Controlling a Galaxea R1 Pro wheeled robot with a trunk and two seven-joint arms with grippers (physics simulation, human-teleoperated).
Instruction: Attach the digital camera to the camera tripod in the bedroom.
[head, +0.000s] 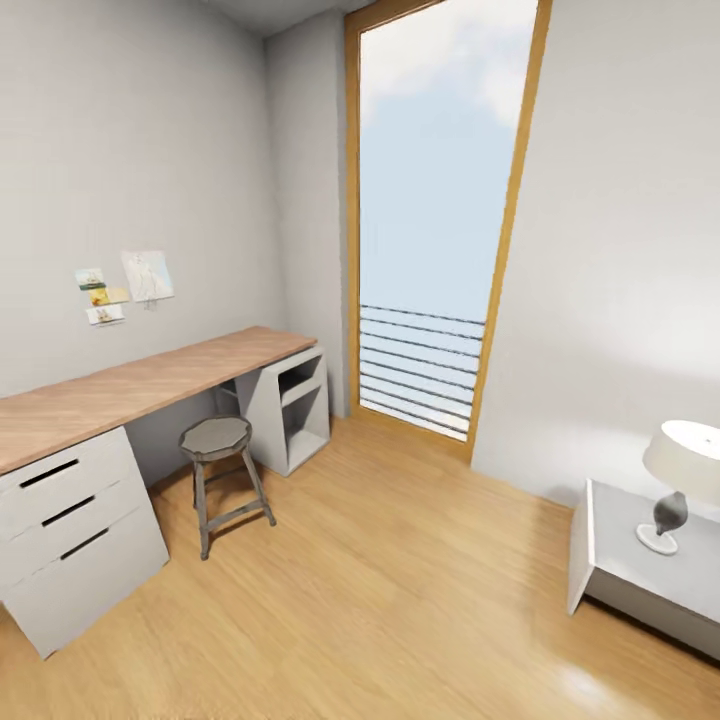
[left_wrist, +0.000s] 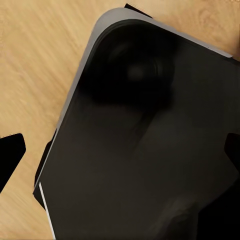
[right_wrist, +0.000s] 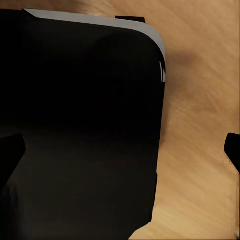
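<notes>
A quiet bedroom corner with pale walls and a light wood plank floor (head: 400, 590). A long wooden tabletop (head: 140, 385) runs along the left wall, carried by a white drawer unit (head: 70, 540) with three dark slot handles at the near end and an open white shelf unit (head: 292, 408) at the far end. A small grey stool (head: 218, 470) with an eight-sided seat stands on the floor just in front of the tabletop, between the two units. Several small pictures and notes (head: 125, 285) are pinned to the wall above. At the back, a tall window (head: 440, 210) in a honey-coloured wooden frame opens on pale sky and cloud, with horizontal rails across its lower part. To the right, a white nightstand (head: 610, 555) bears a table lamp (head: 685, 480) with a white shade and a dark, rounded body on a white foot.

Neither the digital camera nor the camera tripod can be made out among these furnishings.

At the wrists, the left pincer (left_wrist: 122, 152) and the right pincer (right_wrist: 122, 150) each hang over the plank floor and a large dark, round-cornered panel (left_wrist: 150, 140) of the robot itself; dark fingertips (left_wrist: 10, 157) sit far apart at the frame edges, both pincers released, nothing between them.
</notes>
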